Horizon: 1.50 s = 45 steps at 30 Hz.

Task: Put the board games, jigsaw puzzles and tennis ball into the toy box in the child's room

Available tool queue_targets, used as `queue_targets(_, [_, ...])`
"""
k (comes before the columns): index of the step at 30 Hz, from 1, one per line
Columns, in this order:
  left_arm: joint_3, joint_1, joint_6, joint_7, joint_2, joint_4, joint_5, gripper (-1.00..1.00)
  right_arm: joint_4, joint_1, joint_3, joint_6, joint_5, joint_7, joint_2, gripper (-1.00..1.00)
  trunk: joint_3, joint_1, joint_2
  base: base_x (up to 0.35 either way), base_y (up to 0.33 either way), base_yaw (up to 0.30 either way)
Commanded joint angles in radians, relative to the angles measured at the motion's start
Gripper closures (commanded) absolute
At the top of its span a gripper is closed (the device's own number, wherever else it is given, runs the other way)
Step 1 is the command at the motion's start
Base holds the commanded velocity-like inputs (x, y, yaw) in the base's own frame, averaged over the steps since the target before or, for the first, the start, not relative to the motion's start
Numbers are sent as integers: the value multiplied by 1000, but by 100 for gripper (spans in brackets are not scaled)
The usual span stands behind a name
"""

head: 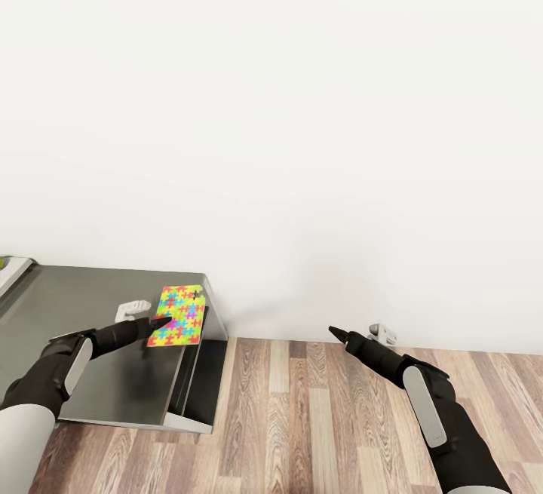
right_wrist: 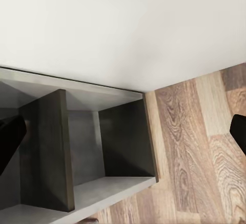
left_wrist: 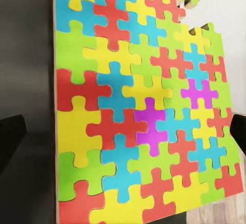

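A jigsaw puzzle (head: 179, 315), a flat card of bright interlocking pieces with a notch missing at one corner, lies near the right end of the dark grey lower section of the table (head: 90, 328). My left gripper (head: 161, 322) hovers at the puzzle's near-left edge. In the left wrist view the jigsaw puzzle (left_wrist: 138, 111) spreads wide between the two dark fingertips (left_wrist: 11, 137) of the open left gripper (left_wrist: 123, 131), neither visibly touching it. My right gripper (head: 337, 333) is open over the floor, holding nothing; it (right_wrist: 123, 137) faces the table's side shelves.
The small white thing just left of the puzzle is part of my left arm. The table's higher pale top (head: 15, 271) shows at far left. Open dark shelves (right_wrist: 87, 147) sit under the table's end. Wood floor (head: 317, 418) runs to a white wall; the small grey thing seen near its base is part of my right arm.
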Motion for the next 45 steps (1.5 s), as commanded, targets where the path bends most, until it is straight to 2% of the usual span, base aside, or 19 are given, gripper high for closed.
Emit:
queue_targets(1, [1, -1, 8, -2, 0, 0, 6, -100, -1, -1, -2, 6, 0, 4, 0, -100, -2, 1, -2, 0, 0, 0])
queue_targets(6, [-5, -1, 8, -3, 0, 0, 6, -100, -1, -1, -2, 6, 0, 4, 0, -100, -2, 1, -2, 0, 0, 0])
queue_targets(10, [-39, -1, 7, -12, 1, 0, 7, -100, -1, -1, -2, 6, 0, 4, 0, -100, -2, 1, -2, 0, 0, 0])
queue_targets(14, [-56, -1, 7, -41, 1, 0, 6, -100, -1, -1, -2, 6, 0, 4, 0, -100, -2, 1, -2, 0, 0, 0])
queue_targets(25, [-62, -1, 8, -51, 2, 0, 4, -100, -1, -1, -2, 6, 0, 4, 0, -100, -2, 1, -2, 0, 0, 0])
queue_targets(28, [-57, -1, 8, -54, 14, 0, 5, -100, -1, -1, -2, 6, -1, 4, 0, -100, -2, 1, -2, 0, 0, 0])
queue_targets(33, [-47, -1, 8, -59, 55, 0, 10, -100, -1, -1, -2, 6, -1, 4, 0, -100, -2, 1, -2, 0, 0, 0])
queue_targets(35, [-34, -1, 11, -62, 82, -1, 15, -100, -1, -1, -2, 6, -1, 4, 0, -100, -2, 1, -2, 0, 0, 0])
queue_targets(37, [-21, -1, 13, -64, 94, -2, 19, -100, -1, -1, -2, 6, -1, 4, 0, -100, -2, 1, -2, 0, 0, 0])
queue_targets(40, [19, -1, 39, -87, 110, -7, 23, -100, -1, -1, -2, 6, -1, 4, 0, -100, -2, 1, -2, 0, 0, 0])
queue_targets(41, [46, 0, 59, -113, 117, -8, 24, -100, -1, -1, -2, 6, -1, 4, 0, -100, -2, 1, -2, 0, 0, 0])
queue_targets(45, [102, 0, 94, -193, 134, -11, 24, -100, -1, -1, -1, 6, 0, 4, 0, -100, -2, 1, -2, 0, 0, 0])
